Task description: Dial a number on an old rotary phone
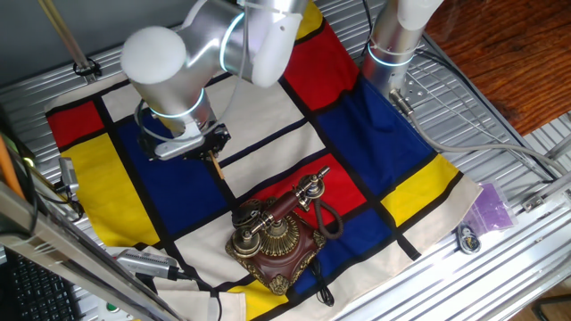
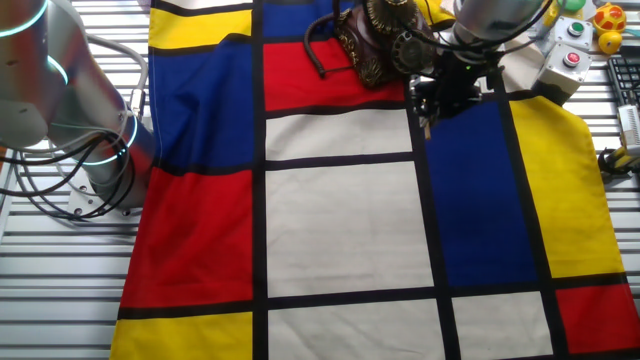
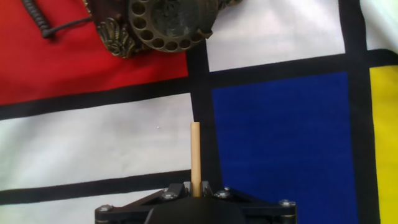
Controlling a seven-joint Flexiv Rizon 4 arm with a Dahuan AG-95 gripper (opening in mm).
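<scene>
The old rotary phone stands on the coloured cloth: a carved red-brown base, brass dial and cradle, and a red-and-brass handset resting across the top, with a black cord beside it. It shows at the top of the other fixed view. In the hand view its brass dial is at the top, partly cut off. My gripper is shut on a thin wooden stick that points toward the phone. The stick's tip is well short of the dial. The gripper hovers over the cloth.
A cloth of red, yellow, blue and white panels with black bands covers the table. A second robot base stands at the back. A button box and coloured toys lie near the phone. Cables trail off the cloth.
</scene>
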